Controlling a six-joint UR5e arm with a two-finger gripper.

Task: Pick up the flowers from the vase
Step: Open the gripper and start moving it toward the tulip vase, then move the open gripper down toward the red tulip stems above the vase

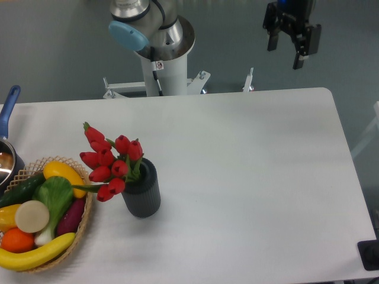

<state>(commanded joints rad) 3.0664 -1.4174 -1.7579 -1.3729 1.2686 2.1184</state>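
While the gripper hangs high beyond the table's far edge, jaws apart, empty, the flowers sit in the vase, leaning left toward the basket.

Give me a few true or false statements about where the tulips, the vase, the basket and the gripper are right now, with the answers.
1. The bunch of red tulip buds stands in the short dark grey ribbed vase. True.
2. The two-finger gripper is closed on the tulips. False: it hangs open, far up on the right of the picture, holding nothing.
3. The woven basket of fruit and vegetables sits left of the vase in the picture. True.
4. The vase lies tipped over. False: it stands upright on the white table.
5. A yellow banana lies in the vase. False: it lies in the basket.
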